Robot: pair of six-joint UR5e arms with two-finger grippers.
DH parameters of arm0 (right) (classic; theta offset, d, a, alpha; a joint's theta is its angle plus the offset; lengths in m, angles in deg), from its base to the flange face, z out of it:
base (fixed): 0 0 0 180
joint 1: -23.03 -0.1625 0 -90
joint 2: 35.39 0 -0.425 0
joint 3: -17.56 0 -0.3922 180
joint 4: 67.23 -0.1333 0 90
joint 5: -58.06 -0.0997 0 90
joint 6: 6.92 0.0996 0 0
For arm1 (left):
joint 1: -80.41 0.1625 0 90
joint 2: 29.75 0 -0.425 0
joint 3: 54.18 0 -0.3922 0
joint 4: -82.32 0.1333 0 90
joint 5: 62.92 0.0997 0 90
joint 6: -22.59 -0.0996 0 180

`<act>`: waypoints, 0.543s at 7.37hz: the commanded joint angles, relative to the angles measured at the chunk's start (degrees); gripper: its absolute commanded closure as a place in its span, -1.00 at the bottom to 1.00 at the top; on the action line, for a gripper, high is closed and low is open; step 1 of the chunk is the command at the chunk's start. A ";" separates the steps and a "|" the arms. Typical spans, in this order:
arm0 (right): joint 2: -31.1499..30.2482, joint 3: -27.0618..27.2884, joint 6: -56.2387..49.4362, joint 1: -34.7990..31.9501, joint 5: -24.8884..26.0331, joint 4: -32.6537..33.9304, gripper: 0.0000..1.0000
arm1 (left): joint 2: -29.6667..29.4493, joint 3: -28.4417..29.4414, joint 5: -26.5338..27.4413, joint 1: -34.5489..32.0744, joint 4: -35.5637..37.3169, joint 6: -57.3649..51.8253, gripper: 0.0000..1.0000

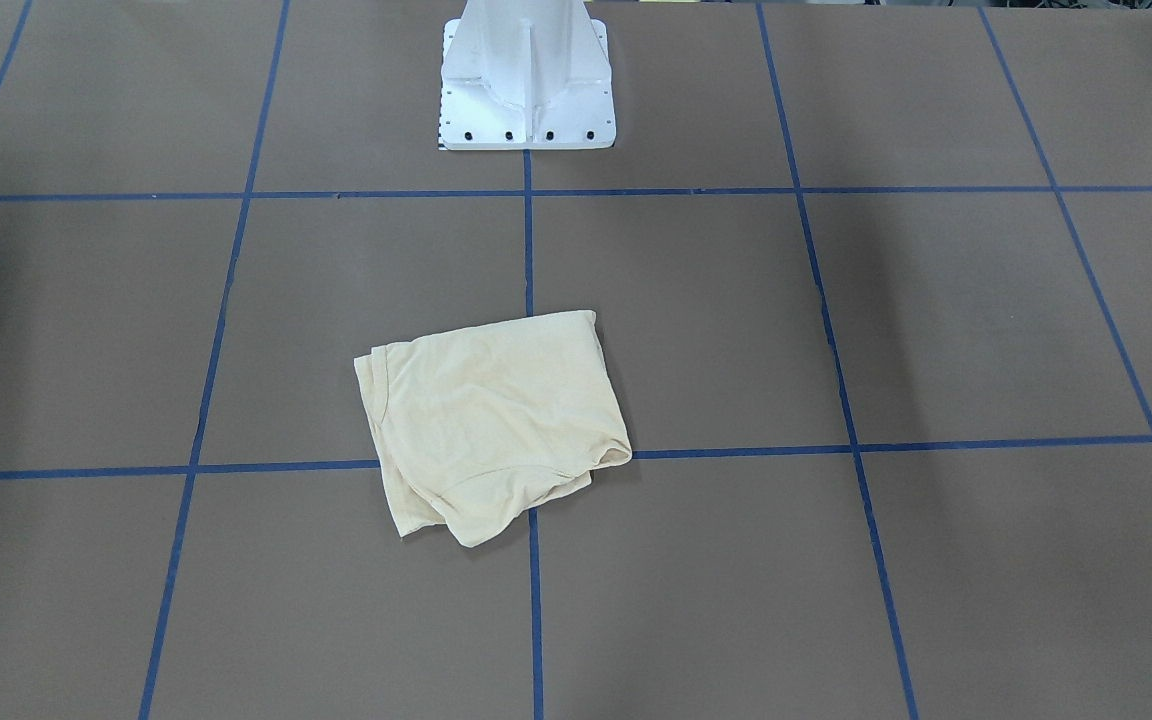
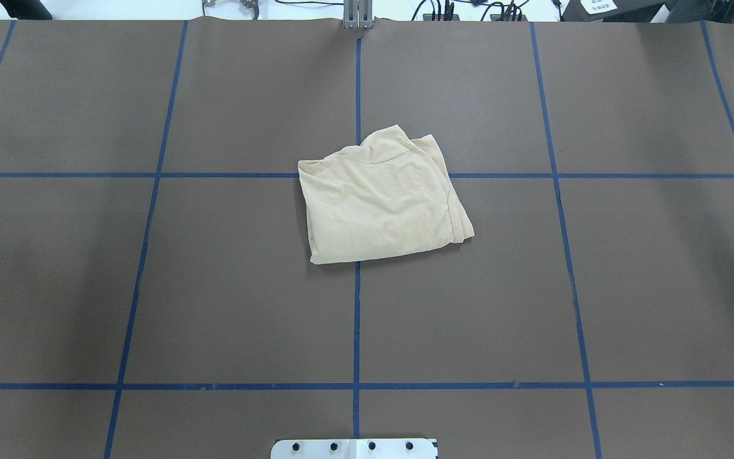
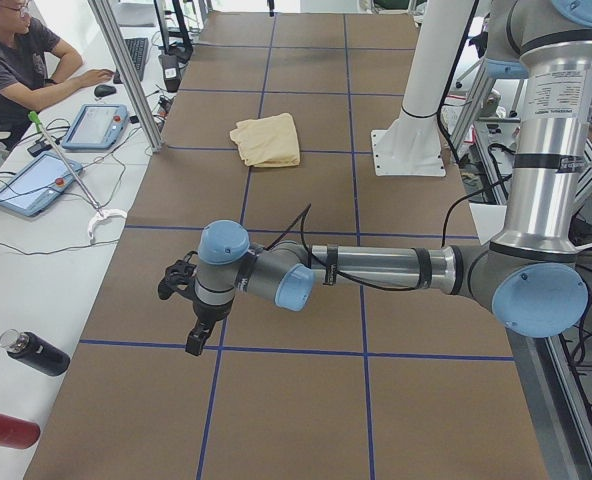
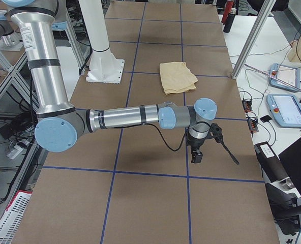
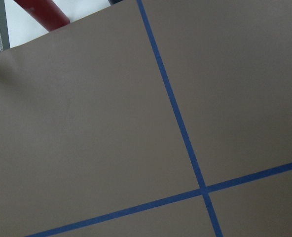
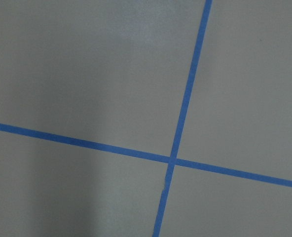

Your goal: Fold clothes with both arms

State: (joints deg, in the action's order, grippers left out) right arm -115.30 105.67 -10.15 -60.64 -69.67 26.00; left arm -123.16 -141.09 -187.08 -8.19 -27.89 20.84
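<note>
The clothes are one pale cream-yellow shirt, folded into a compact, slightly crooked bundle near the table's middle; it also shows in the overhead view and both side views. No print or label shows. Both arms are stretched out low over the table's ends, far from the shirt. The left gripper shows only in the exterior left view, and the right gripper in the exterior right view and just at the top edge of the left one. I cannot tell whether either is open or shut. Both wrist views show bare brown table with blue tape lines, and the left one also a red bottle and white bench at its top left.
The white pedestal base stands at the robot's side of the table. Blue tape lines divide the brown surface into squares. An operator sits at a side bench with teach pendants and bottles.
</note>
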 commanded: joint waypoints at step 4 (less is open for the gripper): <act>-2.79 2.67 0.16 -0.54 -1.56 0.81 -1.00 | -1.25 -5.55 -0.11 -0.17 16.14 -0.01 -0.98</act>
State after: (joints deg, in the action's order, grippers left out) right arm -117.28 107.81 -10.00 -61.13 -70.77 26.83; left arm -124.22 -145.15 -187.19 -8.34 -16.09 20.83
